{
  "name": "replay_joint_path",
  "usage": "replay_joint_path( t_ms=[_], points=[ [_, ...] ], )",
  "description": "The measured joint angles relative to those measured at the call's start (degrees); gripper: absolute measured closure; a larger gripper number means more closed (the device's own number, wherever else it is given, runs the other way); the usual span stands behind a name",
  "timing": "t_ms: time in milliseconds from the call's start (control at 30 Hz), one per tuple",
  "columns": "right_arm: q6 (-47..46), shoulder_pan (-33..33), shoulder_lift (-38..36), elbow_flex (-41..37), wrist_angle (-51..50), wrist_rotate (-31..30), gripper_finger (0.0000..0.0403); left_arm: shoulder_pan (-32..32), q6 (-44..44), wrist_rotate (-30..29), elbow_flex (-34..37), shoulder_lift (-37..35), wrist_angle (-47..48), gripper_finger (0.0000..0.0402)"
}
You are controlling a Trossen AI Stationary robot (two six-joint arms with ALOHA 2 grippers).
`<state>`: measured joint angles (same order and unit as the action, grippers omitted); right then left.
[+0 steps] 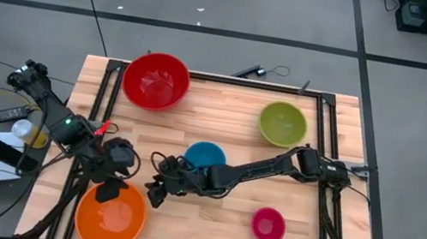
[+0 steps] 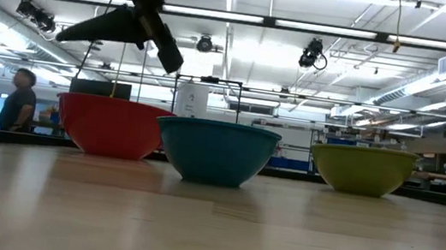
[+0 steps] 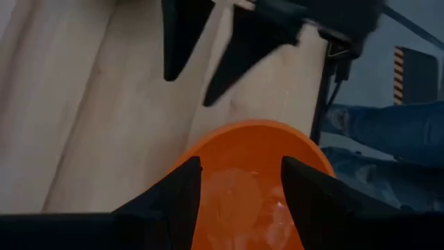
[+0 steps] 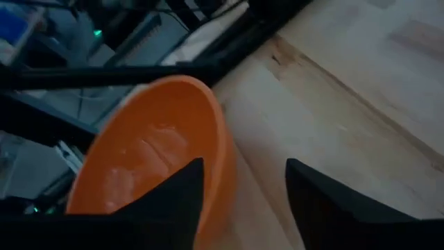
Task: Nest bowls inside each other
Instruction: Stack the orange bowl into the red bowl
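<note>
Five bowls stand upright on the wooden table: red point(image 1: 155, 80) far left, olive green point(image 1: 282, 123) far right, blue point(image 1: 205, 155) in the middle, magenta pink point(image 1: 268, 225) near right, orange point(image 1: 109, 217) near left. My left gripper point(image 1: 107, 191) hangs open above the orange bowl's point(image 3: 243, 180) far rim, clear of it. My right gripper point(image 1: 156, 195) is open just right of the orange bowl point(image 4: 149, 163), one finger close beside its rim. The right arm reaches over the blue bowl.
Black frame rails point(image 1: 104, 97) run along the table's left and right sides. A yellow object point(image 1: 30, 134) and cables lie off the left edge. In the low view a person point(image 2: 19, 98) stands far behind the table. Bare wood lies between the blue and pink bowls.
</note>
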<state>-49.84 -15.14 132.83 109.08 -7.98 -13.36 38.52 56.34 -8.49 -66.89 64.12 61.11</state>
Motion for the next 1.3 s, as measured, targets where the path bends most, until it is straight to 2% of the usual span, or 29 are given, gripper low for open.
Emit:
replay_joint_path(
  t_ms=[133,233,533,833,1000,1100,1300],
  points=[
    [0.0,-0.1,1.8,0.1,0.9,3.7,0.0153,0.0,0.0,-2.0,0.0,0.0,0.5,0.0200],
    [-0.4,-0.1,2.3,0.1,1.0,6.9,0.0135,0.0,0.0,-3.2,0.0,0.0,0.7,0.0200],
    [-1.8,-2.0,3.9,0.1,2.2,11.2,0.0132,-0.1,-0.5,-5.7,0.0,0.0,1.4,0.0200],
    [-4.8,-4.1,4.0,0.1,-0.3,10.1,0.0132,-0.1,-0.6,-8.4,0.0,0.0,1.5,0.0200],
    [-6.1,-4.3,4.1,2.0,-8.8,9.6,0.0131,-0.1,-1.9,-8.5,0.0,0.0,1.4,0.0200],
    [-6.1,-4.4,4.1,5.5,-14.4,7.1,0.0132,-0.1,-3.2,-8.5,0.0,0.0,1.4,0.0200],
    [-9.1,-2.6,4.0,13.6,-23.4,6.8,0.0132,-0.1,-3.2,-8.5,0.0,0.0,1.5,0.0200]
  ],
)
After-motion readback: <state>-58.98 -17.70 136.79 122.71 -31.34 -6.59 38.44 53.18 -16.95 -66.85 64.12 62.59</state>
